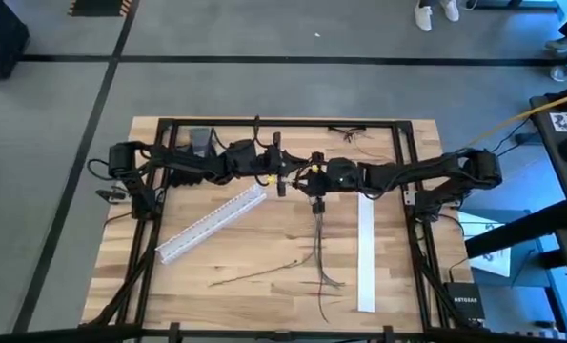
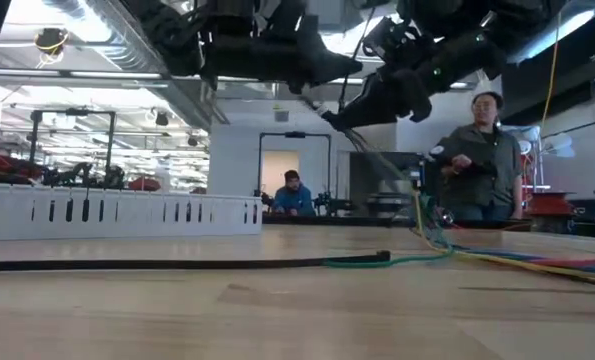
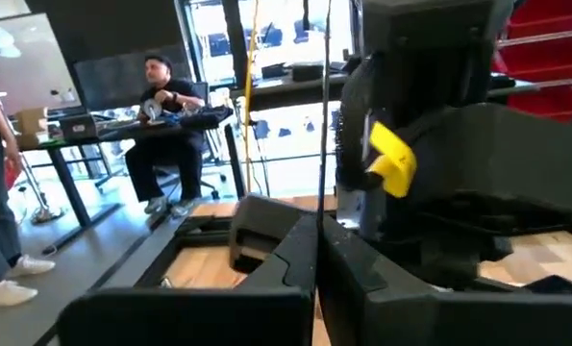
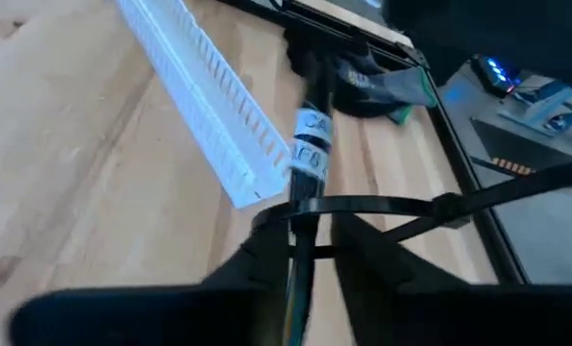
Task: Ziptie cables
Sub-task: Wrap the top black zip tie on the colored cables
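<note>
Both arms meet over the middle of the light wooden desk [image 1: 264, 286], raised above the surface. Right gripper [image 1: 315, 203] points left; left gripper [image 1: 281, 181] sits just beside it, on its left.

Thin dark cables [image 1: 319, 250], loosely bunched, hang from the right gripper and trail down the desk toward the near edge, ends fanned out on the wood. In the right wrist view the bundle [image 4: 305, 207] runs straight between the two dark fingers [image 4: 257, 255], which are clenched on it. A white label wraps the bundle just past the fingertips. A thin black ziptie [image 4: 391, 207] loops around the bundle at the fingers, its tail running off sideways.

Left gripper's finger state: cannot tell. In the left wrist view a thin dark strand [image 3: 321, 144] runs up from between its fingers.

One long white slotted strip [image 1: 212, 223] lies diagonal on the left half of the desk, a plain flat white one straight on the right half. Low view shows coloured strands [image 2: 497, 256] resting on the desk.
</note>
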Tool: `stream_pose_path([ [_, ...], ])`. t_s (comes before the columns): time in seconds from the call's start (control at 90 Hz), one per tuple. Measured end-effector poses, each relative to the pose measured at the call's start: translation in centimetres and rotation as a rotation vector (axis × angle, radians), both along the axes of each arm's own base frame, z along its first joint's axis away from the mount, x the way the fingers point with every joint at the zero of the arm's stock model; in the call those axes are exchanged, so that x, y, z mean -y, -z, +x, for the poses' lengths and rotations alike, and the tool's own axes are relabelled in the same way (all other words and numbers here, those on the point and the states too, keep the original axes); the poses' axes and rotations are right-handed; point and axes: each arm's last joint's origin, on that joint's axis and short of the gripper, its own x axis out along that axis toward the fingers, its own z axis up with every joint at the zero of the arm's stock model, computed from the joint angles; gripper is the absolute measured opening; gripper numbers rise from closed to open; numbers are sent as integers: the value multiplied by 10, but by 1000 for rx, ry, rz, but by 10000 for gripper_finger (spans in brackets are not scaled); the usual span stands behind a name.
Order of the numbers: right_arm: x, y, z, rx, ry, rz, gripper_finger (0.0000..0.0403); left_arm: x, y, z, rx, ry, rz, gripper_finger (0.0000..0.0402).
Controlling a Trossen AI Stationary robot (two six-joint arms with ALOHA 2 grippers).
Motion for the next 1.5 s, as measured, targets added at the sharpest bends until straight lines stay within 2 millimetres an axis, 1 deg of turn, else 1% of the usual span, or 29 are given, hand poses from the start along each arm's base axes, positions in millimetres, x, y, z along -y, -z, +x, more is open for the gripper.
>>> stream_pose_path([
  [0.111,1,-2,-2,2,33,-17,143,-1,2,0,-16,-2,1,0],
  [0.222,1,-2,-2,1,53,-28,158,-1,2,0,-20,-4,3,0],
  [0.456,2,-1,-2,-13,59,-30,157,-1,5,0,-60,-4,19,0],
  [0.656,4,4,-6,-82,142,-67,156,-1,11,-1,-125,-5,45,0],
  [0.744,7,6,-8,-104,175,-27,156,-5,17,-2,-192,-35,63,0],
  [0.856,16,12,-7,-97,214,88,156,-15,19,-6,-229,-83,67,0],
  [0.978,33,31,-2,-56,275,170,156,-28,16,-12,-242,-121,52,0],
  [1.122,48,60,10,-21,303,246,156,-38,12,-22,-292,-152,34,0],
  [1.289,61,89,26,-22,379,288,156,-42,5,-32,-346,-168,24,0],
  [1.356,64,102,28,-59,399,299,156,-42,4,-34,-355,-170,20,0],
  [1.4,66,106,30,-64,413,296,156,-43,5,-35,-372,-171,20,0],
  [1.5,69,116,28,-98,468,275,156,-43,5,-36,-384,-171,31,0],
])
